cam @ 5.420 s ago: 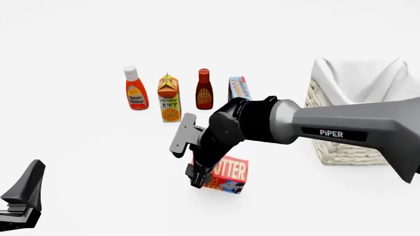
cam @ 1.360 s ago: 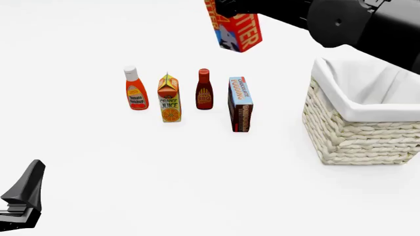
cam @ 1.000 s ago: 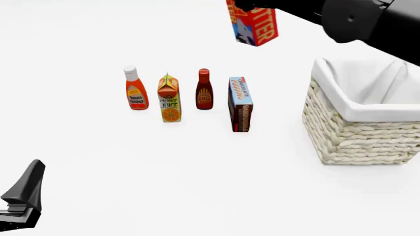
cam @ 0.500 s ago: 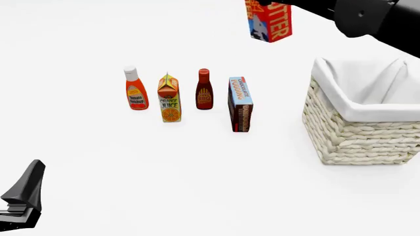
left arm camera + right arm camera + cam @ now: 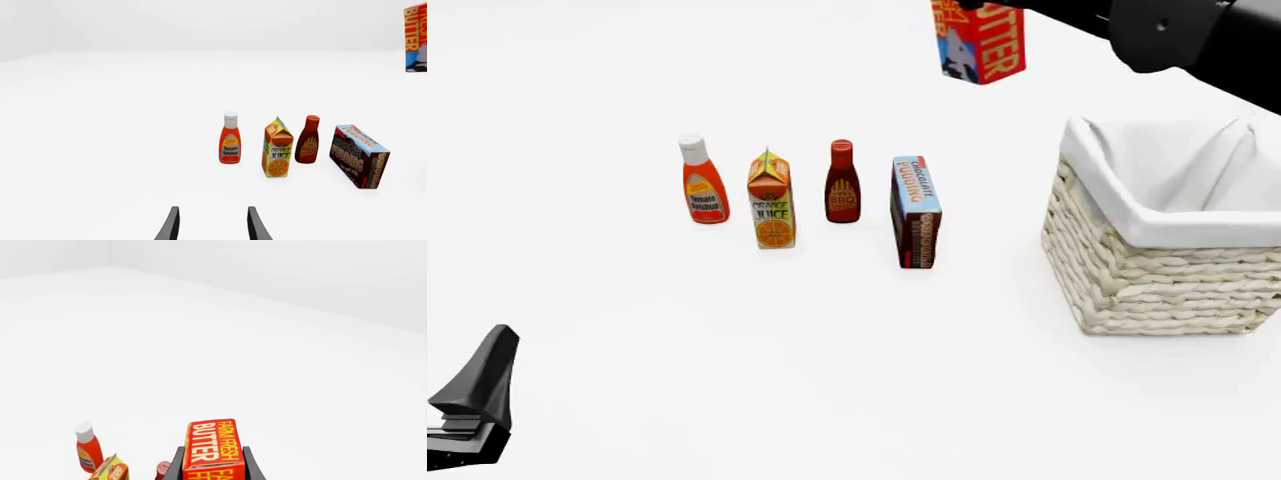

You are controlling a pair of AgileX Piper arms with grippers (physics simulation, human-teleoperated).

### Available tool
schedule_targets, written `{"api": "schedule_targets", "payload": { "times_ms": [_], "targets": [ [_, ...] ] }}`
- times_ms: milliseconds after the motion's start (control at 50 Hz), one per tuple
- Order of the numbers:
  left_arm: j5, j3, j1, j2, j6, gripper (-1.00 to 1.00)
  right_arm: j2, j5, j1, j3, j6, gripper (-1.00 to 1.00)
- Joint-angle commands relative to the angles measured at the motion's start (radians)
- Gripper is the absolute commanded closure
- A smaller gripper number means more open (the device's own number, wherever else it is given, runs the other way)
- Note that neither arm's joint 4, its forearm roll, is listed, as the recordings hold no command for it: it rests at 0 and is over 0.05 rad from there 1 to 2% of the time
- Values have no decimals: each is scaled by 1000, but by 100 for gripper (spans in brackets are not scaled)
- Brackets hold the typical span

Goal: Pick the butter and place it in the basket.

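Observation:
The butter (image 5: 978,45), a red box with yellow lettering and a blue patch, hangs high in the air, up and to the left of the basket (image 5: 1154,285). My right gripper (image 5: 213,462) is shut on it, one dark finger on each side of the box (image 5: 213,445). In the front view the right arm (image 5: 1174,30) shows, along the top edge. The basket is pale wicker with a white cloth lining, at the table's right. My left gripper (image 5: 212,226) stands open and holds nothing, low at the near left (image 5: 474,400). The butter (image 5: 415,37) also shows at the left wrist view's edge.
A row of groceries stands at mid-table, left of the basket: a ketchup bottle (image 5: 703,181), an orange juice carton (image 5: 771,200), a BBQ sauce bottle (image 5: 842,182) and a chocolate pudding box (image 5: 916,211).
The right gripper lifted the butter off the table and has carried it rightward toward the basket. In the last half second it barely shifted. The left arm has not moved.

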Motion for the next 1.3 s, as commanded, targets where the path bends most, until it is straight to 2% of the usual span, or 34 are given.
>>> {"api": "schedule_targets", "payload": {
  "times_ms": [20, 40, 80, 200, 300, 640, 1300],
  "targets": [
    [0, 0, 0, 0, 0, -100, -11, -5, -1, -17, 19, 100],
    [0, 0, 0, 0, 0, -100, -19, -23, -7, -6, -12, 100],
    [0, 0, 0, 0, 0, -100, -12, -9, -2, -22, 12, 100],
    [0, 0, 0, 0, 0, -100, -9, -16, -15, -20, 8, 100],
    [0, 0, 0, 0, 0, -100, -1, -7, -24, -32, 32, 100],
    [0, 0, 0, 0, 0, -100, 36, -13, -71, -50, 58, 100],
    [0, 0, 0, 0, 0, -100, 77, -28, -170, -66, 80, 100]
  ]
}}
